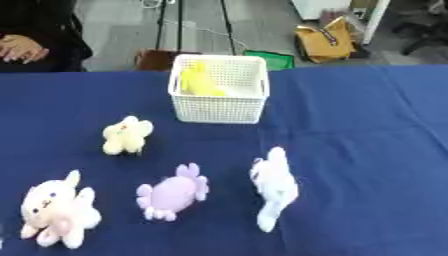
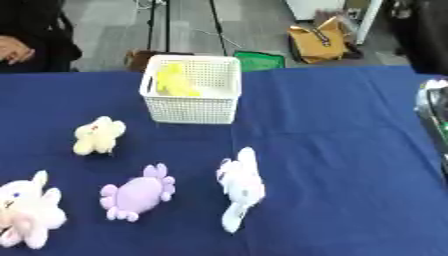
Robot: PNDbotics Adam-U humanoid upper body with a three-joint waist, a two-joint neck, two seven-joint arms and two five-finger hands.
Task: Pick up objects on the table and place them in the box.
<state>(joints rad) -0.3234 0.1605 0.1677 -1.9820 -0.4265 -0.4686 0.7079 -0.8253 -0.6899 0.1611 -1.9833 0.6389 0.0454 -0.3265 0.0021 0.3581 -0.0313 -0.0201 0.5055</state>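
Plushies were spread over the blue table [image 1: 367, 125]. White mesh basket [image 1: 219, 97] sat toward the far side with something yellow [image 1: 199, 80] already inside. Nearer to me: a small cream toy [image 1: 125, 135], a purple one [image 1: 172, 192] beside a white one [image 1: 274, 187], and a pink-and-white bunny [image 1: 57, 212] at the near left corner. Only robot bit visible was a silvery part of the right arm [image 2: 435, 107] at the right edge in the right eye view; couldn't tell what its hand was doing. Left hand wasn't visible at all.
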